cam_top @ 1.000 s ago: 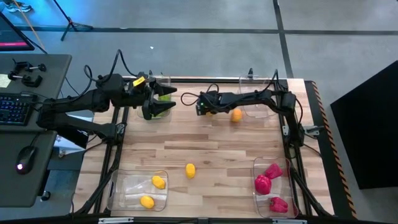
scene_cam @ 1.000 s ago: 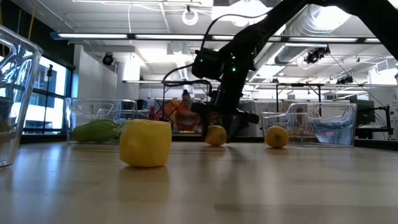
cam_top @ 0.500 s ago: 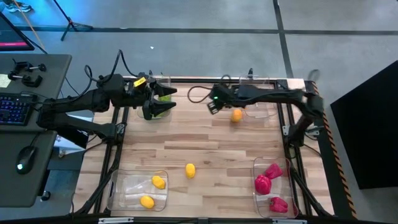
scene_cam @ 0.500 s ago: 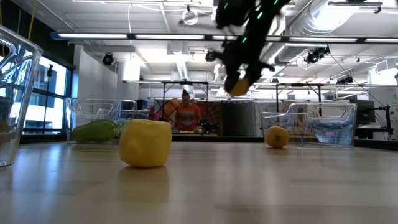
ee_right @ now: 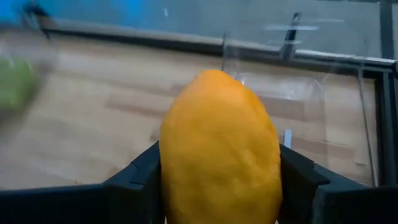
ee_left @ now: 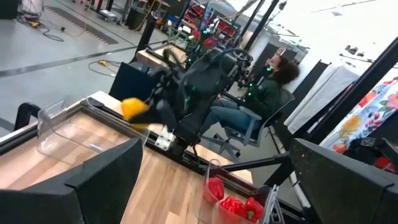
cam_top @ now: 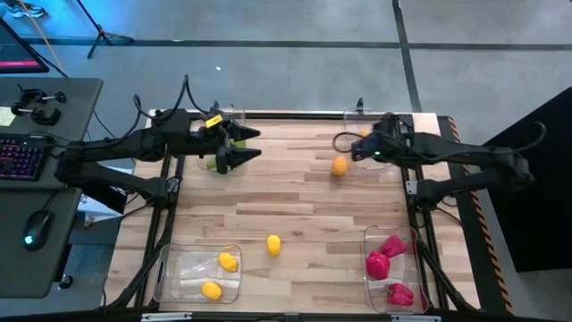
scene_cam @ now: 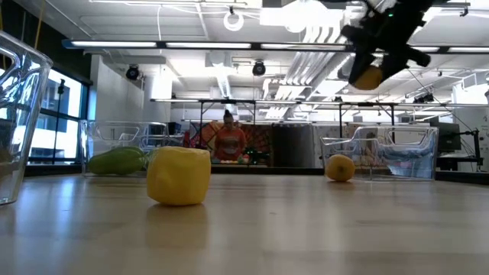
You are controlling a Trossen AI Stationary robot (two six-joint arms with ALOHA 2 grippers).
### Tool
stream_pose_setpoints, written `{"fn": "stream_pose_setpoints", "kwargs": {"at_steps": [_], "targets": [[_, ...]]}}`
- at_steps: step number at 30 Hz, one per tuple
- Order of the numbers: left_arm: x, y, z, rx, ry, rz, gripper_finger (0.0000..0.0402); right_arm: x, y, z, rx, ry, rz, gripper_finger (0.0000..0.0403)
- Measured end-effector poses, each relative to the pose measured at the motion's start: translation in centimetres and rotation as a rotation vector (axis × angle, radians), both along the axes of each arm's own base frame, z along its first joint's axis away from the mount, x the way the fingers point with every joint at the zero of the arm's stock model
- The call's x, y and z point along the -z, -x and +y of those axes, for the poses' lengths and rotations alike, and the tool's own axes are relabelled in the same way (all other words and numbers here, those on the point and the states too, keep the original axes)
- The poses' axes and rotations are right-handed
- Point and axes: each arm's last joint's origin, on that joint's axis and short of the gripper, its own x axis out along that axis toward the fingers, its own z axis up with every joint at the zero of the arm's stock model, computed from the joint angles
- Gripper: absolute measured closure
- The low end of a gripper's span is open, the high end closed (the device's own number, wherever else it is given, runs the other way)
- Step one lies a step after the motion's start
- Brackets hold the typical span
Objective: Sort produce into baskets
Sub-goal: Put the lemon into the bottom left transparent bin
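Note:
An orange produce piece (ee_right: 217,149) sits between the fingers of my right gripper (scene_cam: 374,65), high above the table's far right part. This gripper (cam_top: 356,146) is shut on it, beside the far right basket (cam_top: 371,125). A second orange piece (cam_top: 340,165) lies on the table. A yellow piece (cam_top: 273,244) lies loose near the middle front. My left gripper (cam_top: 239,148) stands open and level at the far left basket (cam_top: 234,118), which holds green produce (scene_cam: 118,160). My right gripper pinches the orange piece between its two fingers, one finger (ee_right: 140,177) on each of its two sides (ee_right: 173,158). The fingers slant downward, coming from the table's right side. The piece (scene_cam: 369,76) is lifted clear, high above the table.
The near left basket (cam_top: 174,277) holds two yellow pieces. The near right basket (cam_top: 368,279) holds magenta-red pieces. Bare wood lies across the table's middle. A desk with keyboard and mouse (cam_top: 36,224) stands off the left edge. A person (scene_cam: 229,141) sits in the room beyond.
My right gripper has lifted one orange piece off the table near the far middle. It has carried the piece up and toward the table's right edge, the arm drawing back. The other orange piece has stayed where it lay.

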Motion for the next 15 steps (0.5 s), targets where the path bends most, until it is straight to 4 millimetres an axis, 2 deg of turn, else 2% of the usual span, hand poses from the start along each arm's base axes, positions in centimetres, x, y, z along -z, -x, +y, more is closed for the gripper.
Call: {"fn": "stream_pose_setpoints", "kwargs": {"at_steps": [4,7,15], "targets": [[0.1,-0.2,0.1,-0.003,0.001,0.005,0.0007,-0.5,2.0,0.2,0.082,0.059,-0.103,0.0197],[0.2,-0.3,0.1,-0.003,0.002,0.005,0.0007,-0.4,2.8,-0.2,0.147,0.078,-0.143,0.0191],[0.4,-0.5,0.3,-0.061,0.024,0.013,0.0007,0.7,1.6,-2.4,0.26,0.037,-0.147,0.0191]]}}
